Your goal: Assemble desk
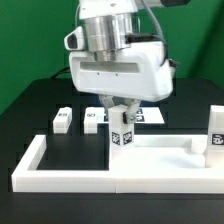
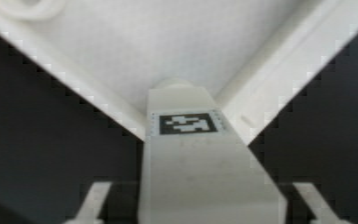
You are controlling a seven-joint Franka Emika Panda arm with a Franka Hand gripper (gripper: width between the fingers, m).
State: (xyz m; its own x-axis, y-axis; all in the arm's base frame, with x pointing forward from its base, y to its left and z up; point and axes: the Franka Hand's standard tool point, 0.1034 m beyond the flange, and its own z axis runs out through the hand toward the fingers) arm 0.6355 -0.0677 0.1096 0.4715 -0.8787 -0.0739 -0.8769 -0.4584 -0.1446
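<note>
The desk's white tabletop [image 1: 165, 152] lies flat inside the border wall; in the wrist view it is the wide white surface [image 2: 131, 55] with a round corner socket [image 2: 25, 8]. One white leg [image 1: 122, 136] with a black-and-white tag stands upright at the tabletop's corner on the exterior view's left. My gripper [image 1: 122, 126] hangs straight over it. In the wrist view this leg [image 2: 202, 165] fills the space between my fingers [image 2: 101, 200]. My gripper [image 2: 202, 208] is closed around the leg and is holding it.
Two loose legs [image 1: 63, 121] [image 1: 92, 120] lie on the black table behind the wall's left arm. Another tagged leg [image 1: 216, 134] stands upright at the exterior view's right. The low white U-shaped wall [image 1: 60, 181] runs along the front. The marker board [image 1: 152, 116] lies behind my gripper.
</note>
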